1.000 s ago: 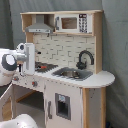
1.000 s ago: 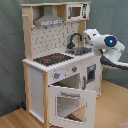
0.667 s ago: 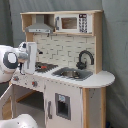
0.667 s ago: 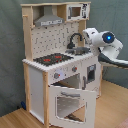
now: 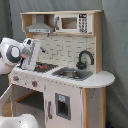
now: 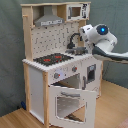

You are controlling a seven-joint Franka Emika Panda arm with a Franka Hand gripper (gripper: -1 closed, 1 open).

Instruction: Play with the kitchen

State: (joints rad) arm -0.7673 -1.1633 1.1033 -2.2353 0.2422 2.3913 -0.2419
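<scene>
- Between the earlier frames and this one, the arm (image 6: 102,42) had edged in toward the kitchen (image 5: 60,75): its white head sat closer to the sink (image 5: 70,74) side in the second exterior view, and in the first exterior view the hand (image 5: 29,54) had risen slightly in front of the hob (image 5: 42,66).
- Whether the hand was open or closed could not be told; nothing showed in its grip in either view.
- The kitchen stood upright on the wood floor (image 6: 15,117) against a grey backdrop (image 5: 115,45), hood (image 5: 39,27) and microwave (image 5: 72,22) on top and the faucet (image 5: 84,57) arched over the sink.
- Its oven door (image 6: 70,100) hung open, swung out toward the front in the second exterior view.
- Risk one, judged from the pose: the arm's wrist hovered in front of the kitchen, so a sideways sweep could have knocked the faucet or caught on it.
- Risk two: the open oven door stuck out below the arm, so a downward reach could have struck it or strained its hinges.
- Risk three: the kitchen was tall and probably light; a hard push near the top could have tipped or shifted it.
- Risk four: the hand, held in the air in front of the hob and backsplash, could have scraped the knobs (image 5: 25,81) or jammed under the hood.
</scene>
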